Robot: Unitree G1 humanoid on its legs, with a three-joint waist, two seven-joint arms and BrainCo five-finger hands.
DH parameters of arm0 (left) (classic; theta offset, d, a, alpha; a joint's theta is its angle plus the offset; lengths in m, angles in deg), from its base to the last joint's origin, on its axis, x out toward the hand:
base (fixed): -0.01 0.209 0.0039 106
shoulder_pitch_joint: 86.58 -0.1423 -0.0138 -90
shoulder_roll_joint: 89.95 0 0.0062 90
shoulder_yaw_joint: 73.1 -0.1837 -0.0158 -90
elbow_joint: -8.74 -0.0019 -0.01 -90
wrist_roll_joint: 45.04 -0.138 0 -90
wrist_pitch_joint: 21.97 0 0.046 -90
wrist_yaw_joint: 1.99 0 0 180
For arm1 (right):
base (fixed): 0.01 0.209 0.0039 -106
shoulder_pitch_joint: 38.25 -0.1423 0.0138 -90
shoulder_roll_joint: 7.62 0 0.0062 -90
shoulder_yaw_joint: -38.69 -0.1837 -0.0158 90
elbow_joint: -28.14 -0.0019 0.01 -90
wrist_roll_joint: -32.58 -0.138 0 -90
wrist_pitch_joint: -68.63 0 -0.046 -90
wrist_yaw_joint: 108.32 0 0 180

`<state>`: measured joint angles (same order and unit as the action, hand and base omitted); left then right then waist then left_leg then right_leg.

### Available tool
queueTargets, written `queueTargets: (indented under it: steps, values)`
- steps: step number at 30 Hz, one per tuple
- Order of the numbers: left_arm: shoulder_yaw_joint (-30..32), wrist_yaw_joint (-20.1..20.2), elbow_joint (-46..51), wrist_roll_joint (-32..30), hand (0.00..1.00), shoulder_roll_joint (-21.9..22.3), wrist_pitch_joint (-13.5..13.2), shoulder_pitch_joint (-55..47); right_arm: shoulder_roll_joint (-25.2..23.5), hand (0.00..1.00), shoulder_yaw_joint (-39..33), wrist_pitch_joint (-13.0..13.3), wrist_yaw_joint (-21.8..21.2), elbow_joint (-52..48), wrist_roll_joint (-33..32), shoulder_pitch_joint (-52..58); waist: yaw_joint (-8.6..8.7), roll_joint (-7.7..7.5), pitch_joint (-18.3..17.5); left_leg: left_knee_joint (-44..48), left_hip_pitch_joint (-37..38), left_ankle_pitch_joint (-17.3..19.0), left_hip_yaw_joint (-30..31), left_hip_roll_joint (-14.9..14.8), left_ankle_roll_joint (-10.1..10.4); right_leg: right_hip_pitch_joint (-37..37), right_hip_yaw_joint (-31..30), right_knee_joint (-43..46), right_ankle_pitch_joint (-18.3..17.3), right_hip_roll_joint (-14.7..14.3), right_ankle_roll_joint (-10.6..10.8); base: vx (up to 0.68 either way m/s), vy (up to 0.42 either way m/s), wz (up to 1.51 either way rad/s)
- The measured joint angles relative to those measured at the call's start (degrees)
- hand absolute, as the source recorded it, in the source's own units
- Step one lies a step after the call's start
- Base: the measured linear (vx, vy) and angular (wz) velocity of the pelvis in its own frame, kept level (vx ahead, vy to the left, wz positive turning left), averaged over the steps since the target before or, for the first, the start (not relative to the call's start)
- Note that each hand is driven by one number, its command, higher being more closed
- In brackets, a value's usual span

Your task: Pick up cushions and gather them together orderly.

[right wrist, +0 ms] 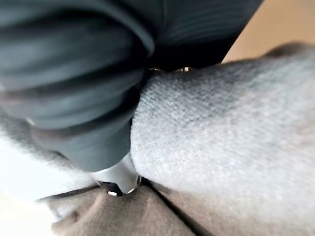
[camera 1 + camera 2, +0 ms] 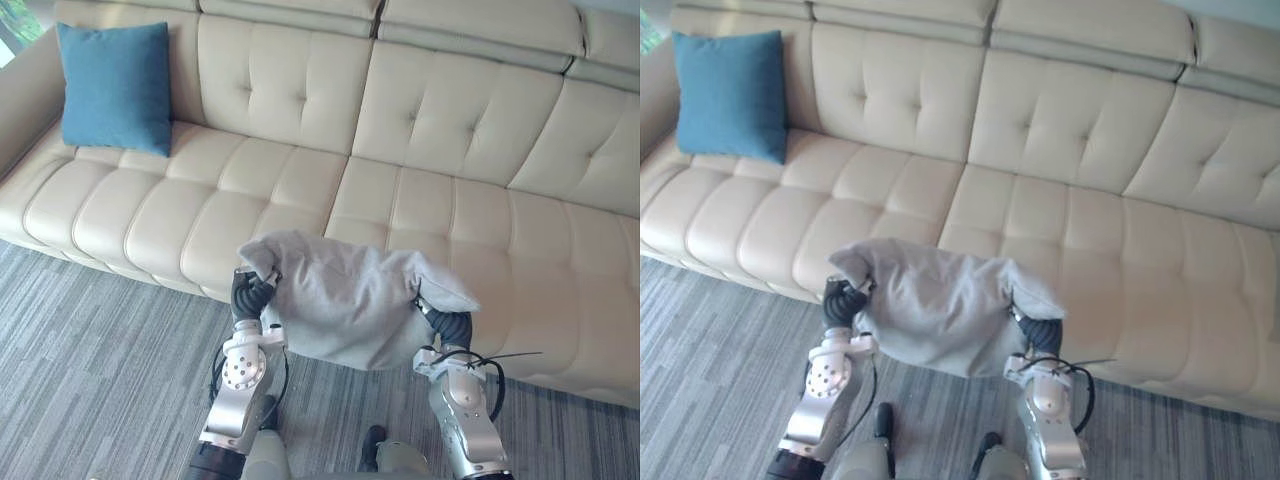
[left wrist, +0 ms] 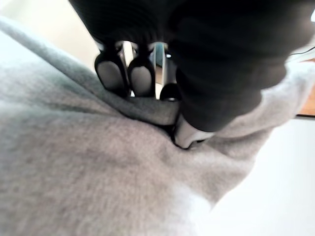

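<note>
Legible text, labels, numbers: none for you to log. You will find plain surfaces on the soft grey fabric cushion, the square teal fabric cushion and the cream tufted leather sofa.

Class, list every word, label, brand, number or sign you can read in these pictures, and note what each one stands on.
There is no readable text in any view.
grey cushion: plain fabric, no label or tag showing.
blue cushion: plain fabric, no label showing.
sofa: plain cream upholstery, no print.
carpet: grey stripes, no writing.
</note>
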<state>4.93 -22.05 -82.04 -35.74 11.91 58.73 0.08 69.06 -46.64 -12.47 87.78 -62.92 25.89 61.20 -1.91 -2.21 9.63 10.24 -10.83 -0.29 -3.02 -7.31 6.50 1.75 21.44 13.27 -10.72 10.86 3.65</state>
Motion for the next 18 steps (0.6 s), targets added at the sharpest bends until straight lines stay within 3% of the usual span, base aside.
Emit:
queueTargets:
  steps: [1,3,4,7,11,12,13,14,16,18]
  values:
    - [-0.1,0.2,0.0,0.0,1.0,0.0,0.0,-0.4,0.1,1.0,0.0,0.0,-0.1,0.0,0.0,0.4,0.01,0.02,0.0,3.3,-1.3,0.7,0.5,0.0,-0.3,-0.9,0.3,-0.3,0.0,0.0,0.0,0.03,0.018,0.39]
    - [-0.8,0.9,-0.1,1.1,1.0,0.2,0.0,-2.5,0.7,1.0,0.0,0.0,-0.2,0.0,0.0,2.0,-0.02,0.56,0.3,19.3,-6.6,2.0,-0.6,-1.4,-1.6,-5.9,2.0,-2.0,-0.1,-0.8,0.0,0.01,0.024,0.33]
    - [-0.9,1.3,-0.1,1.1,1.0,0.3,-0.1,-3.0,0.8,1.0,0.0,0.0,-0.2,-0.1,0.0,2.2,-0.09,0.74,0.2,21.5,-7.4,2.0,-1.8,-2.2,-1.7,-6.9,1.9,-2.8,-0.5,-1.0,-0.2,-0.02,0.037,0.16]
    - [-1.7,2.0,-1.5,2.1,1.0,0.3,-0.3,-3.1,0.9,1.0,-0.9,0.0,0.0,-0.1,0.0,2.2,-0.04,1.05,-0.1,18.5,-8.6,3.6,-2.3,-2.8,-2.5,-7.0,1.5,-5.5,-1.2,-1.7,-0.9,-0.04,0.061,0.22]
    - [-2.7,2.6,-3.4,2.1,1.0,0.3,0.3,-3.3,1.5,1.0,-1.9,-0.5,0.8,0.6,0.0,0.9,-0.52,1.75,-0.4,4.1,-9.0,3.0,2.0,-0.9,-0.9,-5.7,-2.3,-5.6,-1.9,-1.2,0.3,0.07,0.156,-0.18]
    - [-3.3,2.7,-3.5,2.1,1.0,-1.2,0.6,-3.1,1.8,1.0,-1.9,-0.8,0.9,2.7,0.0,-0.4,-0.99,0.33,-0.8,3.9,-8.4,-0.7,0.5,0.3,-0.3,-5.6,-5.1,-5.6,-2.3,0.9,2.3,0.22,0.255,-0.51]
    - [-3.4,2.7,-3.5,2.1,1.0,-1.3,0.7,-3.0,1.8,1.0,-1.9,-0.9,0.9,2.8,0.0,-0.4,-0.98,0.19,-0.8,4.1,-8.4,-0.6,0.3,0.5,-0.5,-5.6,-5.2,-5.6,-2.3,1.1,2.4,0.33,0.284,-0.47]
    - [-4.1,2.8,-3.5,2.1,1.0,-2.4,0.8,-2.7,1.8,1.0,-1.8,-1.2,0.9,2.9,0.0,-0.3,-0.72,-1.56,-1.5,8.7,-10.4,1.8,-1.4,2.0,-2.5,-5.0,-6.4,-5.2,-1.4,3.2,4.1,0.26,0.176,-0.18]
    - [-4.2,2.8,-4.1,2.1,1.0,-2.5,1.2,-1.7,2.1,1.0,-1.8,-1.5,0.9,3.4,0.1,-1.2,-0.91,-1.8,-1.5,14.4,-11.7,5.8,-4.7,2.5,-4.7,-3.1,-10.4,-2.3,-0.5,5.3,4.9,0.31,0.288,-0.52]
    - [-4.2,2.8,-4.6,2.1,1.0,-4.1,1.3,-0.5,1.9,1.0,-1.6,-1.7,0.8,5.7,0.2,-3.8,-0.92,-1.67,-1.5,15.0,-9.6,7.4,-7.5,2.5,-6.6,1.9,-12.3,6.0,2.3,7.1,2.4,0.25,0.297,-0.78]
